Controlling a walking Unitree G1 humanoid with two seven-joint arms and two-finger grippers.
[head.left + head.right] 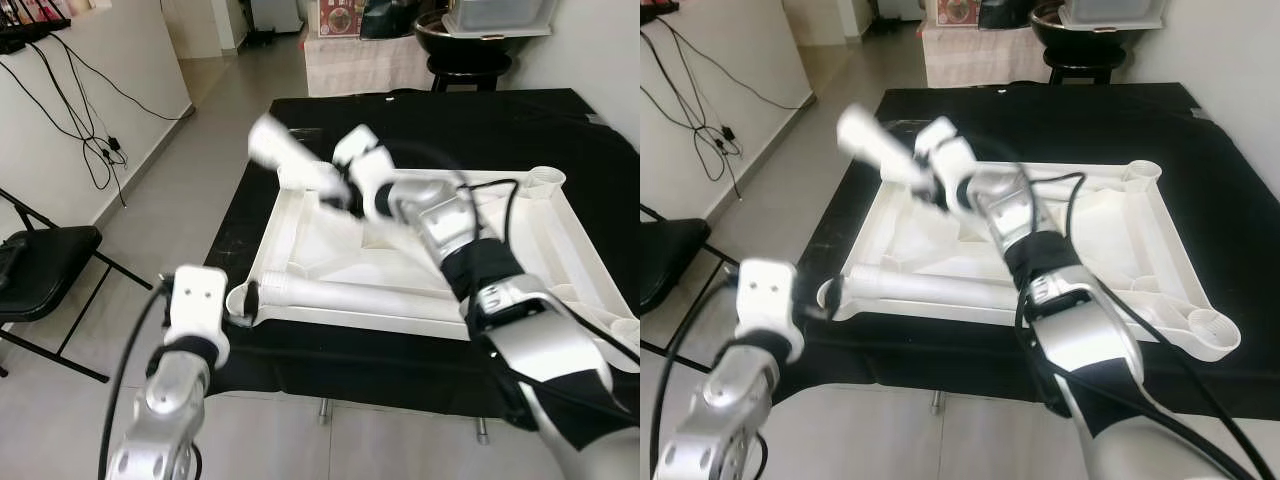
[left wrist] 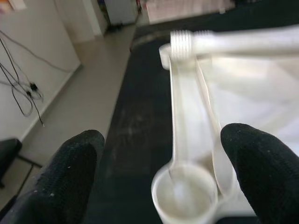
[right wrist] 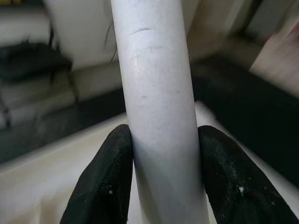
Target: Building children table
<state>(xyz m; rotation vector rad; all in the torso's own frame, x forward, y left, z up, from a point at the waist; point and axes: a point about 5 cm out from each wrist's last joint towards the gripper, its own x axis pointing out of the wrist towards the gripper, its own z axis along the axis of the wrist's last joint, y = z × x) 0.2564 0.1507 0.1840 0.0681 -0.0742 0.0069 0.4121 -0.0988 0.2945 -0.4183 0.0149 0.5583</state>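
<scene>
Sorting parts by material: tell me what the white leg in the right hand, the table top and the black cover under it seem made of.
White leg: looks like moulded plastic, smooth matte, with fine scuffs. Held by the right hand.
Table top: apparently the same white plastic, with moulded ribs and round corner sockets.
Black cover: probably cloth, dull and non-reflective, hanging over the edge.

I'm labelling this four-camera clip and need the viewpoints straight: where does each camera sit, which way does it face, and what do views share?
Left eye view: on the head, looking forward and down at the white tabletop lying on a black mat; both silver arms show.
Right eye view: same head, same scene, shifted slightly sideways.
Left wrist view: along the open left gripper toward a corner socket.
Right wrist view: along the right gripper, shut on a white table leg.
Shared: that leg appears in both eye views too.
</scene>
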